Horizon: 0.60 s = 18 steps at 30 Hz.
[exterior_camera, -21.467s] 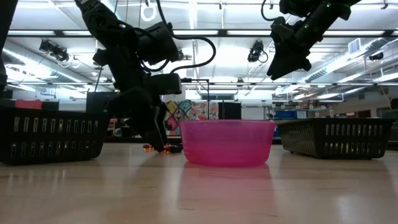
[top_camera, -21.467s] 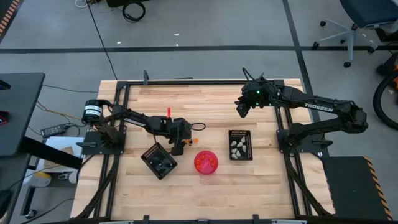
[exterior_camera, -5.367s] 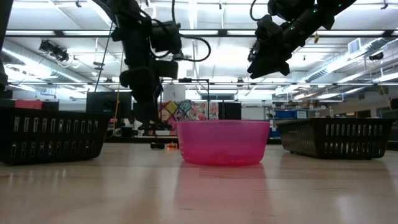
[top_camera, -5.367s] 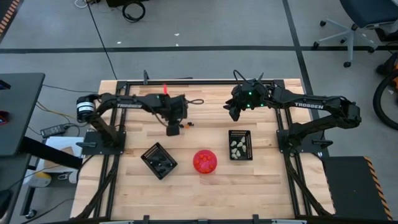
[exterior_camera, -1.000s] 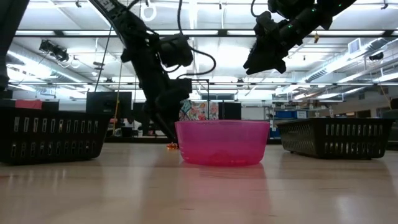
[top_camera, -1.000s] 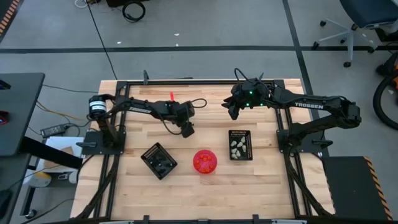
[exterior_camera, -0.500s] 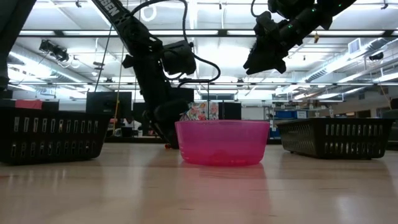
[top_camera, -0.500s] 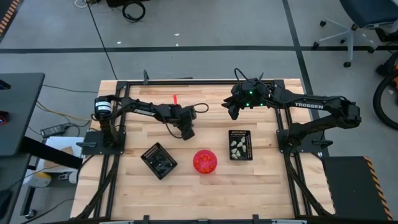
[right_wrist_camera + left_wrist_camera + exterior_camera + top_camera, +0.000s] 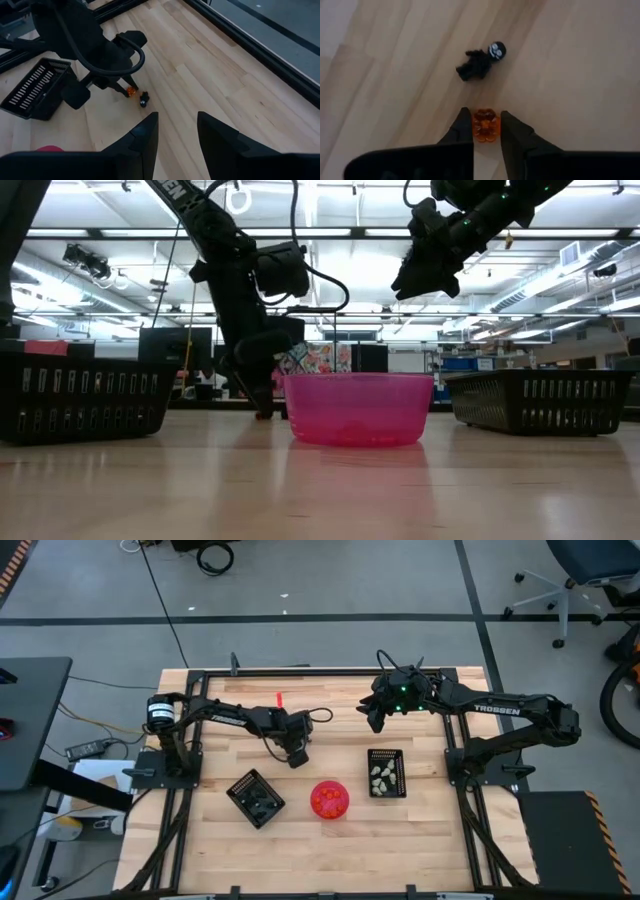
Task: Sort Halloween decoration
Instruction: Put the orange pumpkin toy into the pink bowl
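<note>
The left gripper (image 9: 297,754) is down at the worktop (image 9: 340,840) behind the pink bowl (image 9: 329,799) and has drawn its fingers (image 9: 461,129) in from wide to narrow, so they now press on either side of a small orange piece (image 9: 485,125) of the Halloween decoration. That suggests the pick is being made, with the lift and the carry to the pink bowl yet to come. A black piece (image 9: 481,62) lies loose on the wood just beyond the orange one, apart from it and untouched. The left wrist view alone shows the pinch clearly, the orange piece sitting between the two dark tips; from above the piece is hidden under the gripper, and in the low view the tips show just left of the bowl. The right wrist view adds an outside look at the left gripper with the orange speck at its tips and the black piece beside it. The high view gives the layout the others lack: a black grid tray (image 9: 255,797) left of the bowl with dark pieces, and another tray (image 9: 385,772) to the right with pale pieces. The right gripper (image 9: 377,717) waits raised over the far side of the worktop, its fingers (image 9: 145,132) parted and holding nothing
</note>
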Each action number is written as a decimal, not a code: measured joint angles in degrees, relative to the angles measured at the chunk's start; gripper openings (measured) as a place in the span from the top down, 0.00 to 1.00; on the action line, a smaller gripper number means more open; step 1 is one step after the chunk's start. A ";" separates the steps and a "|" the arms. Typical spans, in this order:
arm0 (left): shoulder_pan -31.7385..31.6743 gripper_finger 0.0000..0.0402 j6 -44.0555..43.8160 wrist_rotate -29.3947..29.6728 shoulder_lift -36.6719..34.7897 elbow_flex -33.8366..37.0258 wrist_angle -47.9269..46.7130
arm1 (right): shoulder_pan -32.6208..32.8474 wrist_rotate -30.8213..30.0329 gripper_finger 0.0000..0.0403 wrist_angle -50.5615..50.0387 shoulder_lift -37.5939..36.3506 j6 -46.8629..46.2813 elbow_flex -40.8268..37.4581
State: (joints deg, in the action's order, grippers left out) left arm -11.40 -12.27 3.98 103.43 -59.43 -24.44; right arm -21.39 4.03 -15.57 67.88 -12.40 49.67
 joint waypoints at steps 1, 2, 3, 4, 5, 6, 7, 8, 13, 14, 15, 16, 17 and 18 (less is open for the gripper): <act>-0.01 0.90 0.00 -0.11 -0.27 0.06 -0.18 | 0.00 0.01 0.65 0.00 0.00 0.26 0.00; -0.22 0.90 0.00 -0.19 -0.65 0.10 -0.34 | 0.00 0.02 0.65 0.01 0.00 0.45 0.00; -0.28 0.90 -0.06 -0.19 -0.98 0.10 -0.65 | 0.00 0.02 0.65 0.01 0.00 0.50 0.00; -0.30 0.91 -0.08 -0.23 -1.57 0.03 -0.28 | 0.00 0.02 0.65 0.00 0.00 0.53 0.00; -0.37 0.91 -0.13 -0.77 -1.83 -0.04 -0.15 | 0.00 0.03 0.65 0.00 0.02 0.57 0.00; -0.37 0.92 -0.17 -1.29 -1.89 -0.01 -0.37 | 0.00 0.04 0.65 0.00 0.02 0.57 0.00; -0.39 0.93 -0.17 -1.98 -1.91 0.08 -0.65 | 0.00 0.04 0.65 0.02 0.02 0.57 0.00; -0.38 0.94 -0.17 -2.83 -2.10 0.11 -0.67 | 0.00 0.06 0.65 -0.01 0.02 0.57 0.00; -0.31 0.98 -0.17 -8.65 -2.55 -0.01 -0.18 | 0.00 0.07 0.65 -0.02 0.02 0.57 0.00; -0.25 0.98 -0.18 -9.25 -2.55 -0.01 0.01 | 0.00 0.07 0.65 0.00 0.02 0.57 0.00; -0.22 0.99 -0.17 -9.48 -2.55 -0.02 0.30 | 0.00 0.08 0.65 -0.02 0.02 0.57 0.00; -0.22 1.00 -0.17 -9.48 -2.55 -0.03 0.36 | 0.00 0.09 0.65 -0.02 0.02 0.57 0.00; -0.22 1.00 -0.18 -9.48 -2.55 -0.03 0.27 | 0.00 0.08 0.65 -0.02 0.02 0.57 0.00; -0.22 1.00 -0.20 -9.48 -2.55 -0.03 0.30 | 0.00 0.09 0.65 0.01 0.02 0.57 0.00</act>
State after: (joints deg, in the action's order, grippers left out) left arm -11.62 -12.47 -5.50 100.88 -59.46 -24.15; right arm -21.39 4.12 -15.56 67.90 -11.84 49.67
